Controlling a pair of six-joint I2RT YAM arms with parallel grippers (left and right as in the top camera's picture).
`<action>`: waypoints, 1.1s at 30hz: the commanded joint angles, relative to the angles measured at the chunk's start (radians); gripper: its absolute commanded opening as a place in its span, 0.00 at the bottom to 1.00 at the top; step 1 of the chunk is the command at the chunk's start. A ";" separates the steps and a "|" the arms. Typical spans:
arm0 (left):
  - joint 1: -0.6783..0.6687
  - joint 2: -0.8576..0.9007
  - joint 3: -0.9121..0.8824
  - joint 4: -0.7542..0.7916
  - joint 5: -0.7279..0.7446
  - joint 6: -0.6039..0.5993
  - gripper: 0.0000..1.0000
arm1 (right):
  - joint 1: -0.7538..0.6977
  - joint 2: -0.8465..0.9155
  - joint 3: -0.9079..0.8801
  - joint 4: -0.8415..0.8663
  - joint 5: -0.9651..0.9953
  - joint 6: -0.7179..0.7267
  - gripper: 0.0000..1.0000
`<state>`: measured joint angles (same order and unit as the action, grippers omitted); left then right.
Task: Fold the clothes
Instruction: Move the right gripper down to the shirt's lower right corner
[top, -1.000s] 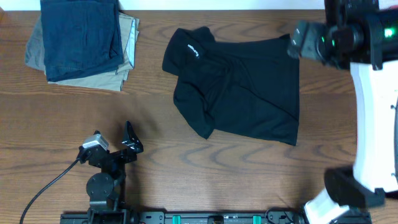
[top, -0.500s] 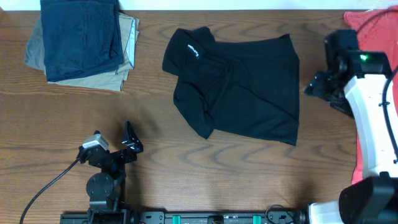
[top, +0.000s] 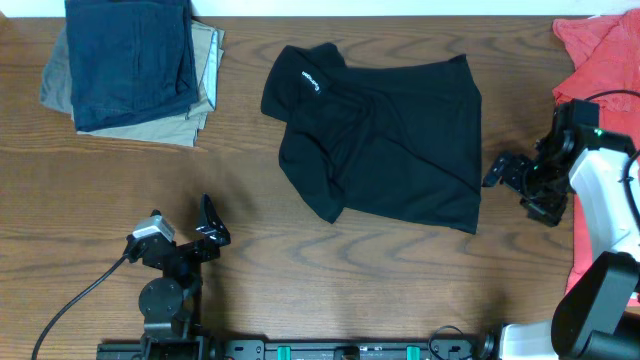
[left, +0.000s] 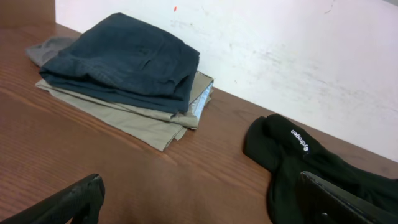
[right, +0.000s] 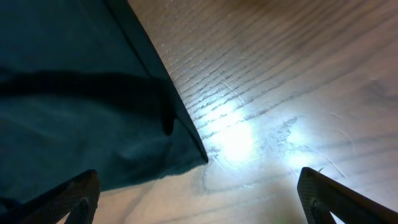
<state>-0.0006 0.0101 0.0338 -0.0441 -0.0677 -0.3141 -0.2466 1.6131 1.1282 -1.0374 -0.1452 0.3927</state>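
Note:
The black shirt (top: 385, 140) lies spread and rumpled at the table's middle back, with a white logo print (top: 308, 82) near its left collar end. My right gripper (top: 512, 185) is open and empty, low over the wood just right of the shirt's right edge. In the right wrist view the shirt (right: 74, 93) fills the left side, and its corner lies between and ahead of the open jaws (right: 199, 199). My left gripper (top: 214, 225) is open and empty at the front left, apart from the shirt. In the left wrist view the shirt (left: 298, 155) lies ahead to the right of the jaws (left: 199, 202).
A stack of folded navy-blue and khaki garments (top: 135, 65) sits at the back left, also in the left wrist view (left: 124, 62). A coral-red T-shirt (top: 600, 50) lies at the right edge. A white wall (left: 280, 50) borders the table's back.
My right arm has swung from the shirt's back right corner toward the front, along the shirt's right edge, and lowered. This uncovered the coral-red T-shirt. The left arm and the shirt have not moved.

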 joint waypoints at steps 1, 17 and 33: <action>0.005 -0.006 -0.030 -0.018 -0.019 0.010 0.98 | 0.022 -0.005 -0.057 0.037 -0.030 -0.003 0.99; 0.004 -0.004 -0.030 0.003 0.264 -0.283 0.98 | 0.026 -0.005 -0.125 0.087 -0.048 0.019 0.99; -0.004 0.377 0.495 -0.325 0.581 0.095 0.98 | 0.026 -0.005 -0.125 0.074 -0.143 -0.053 0.99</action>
<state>-0.0010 0.2718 0.3698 -0.3054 0.4664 -0.3855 -0.2462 1.6131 1.0050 -0.9668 -0.2195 0.3882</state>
